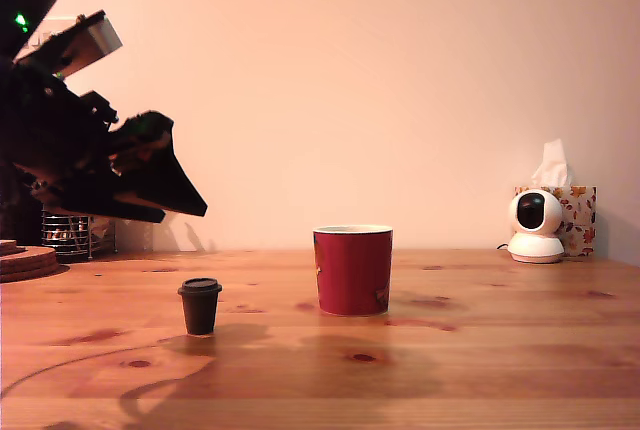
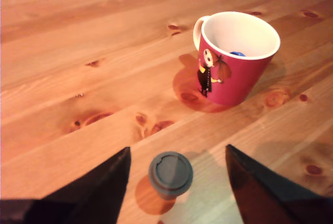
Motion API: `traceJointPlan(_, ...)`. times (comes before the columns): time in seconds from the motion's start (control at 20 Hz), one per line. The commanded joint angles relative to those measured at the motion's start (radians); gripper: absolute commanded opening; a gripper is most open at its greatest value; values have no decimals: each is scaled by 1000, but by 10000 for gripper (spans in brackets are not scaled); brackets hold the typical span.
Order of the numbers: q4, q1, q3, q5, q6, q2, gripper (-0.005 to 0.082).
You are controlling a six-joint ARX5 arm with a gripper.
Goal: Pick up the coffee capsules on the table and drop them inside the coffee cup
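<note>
The black claw (image 2: 177, 148) hangs released above the warm pine-wood bench (image 1: 520, 350), with its two fingers wide apart and nothing between them. The small dark blue coffee capsule (image 1: 200, 306), tapered with a flat wider rim on top, stands upright on the bench under the claw's tips, closer to the near edge than the cup. The red ceramic coffee cup (image 1: 353, 270), cream inside, stands apart from the capsule on the exterior view's right. A small blue thing (image 2: 238, 53) shows inside the cup.
</note>
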Motion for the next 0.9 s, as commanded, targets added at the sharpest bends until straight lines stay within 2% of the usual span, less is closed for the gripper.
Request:
traceJointPlan(0.0, 17, 2, -15, -1, 19, 26, 510)
traceJointPlan(0.35, 41, 15, -15, -7, 26, 71, 511)
traceJointPlan(0.5, 49, 15, -15, -7, 45, 90, 511)
traceJointPlan(0.85, 136, 37, -49, -7, 50, 133, 511)
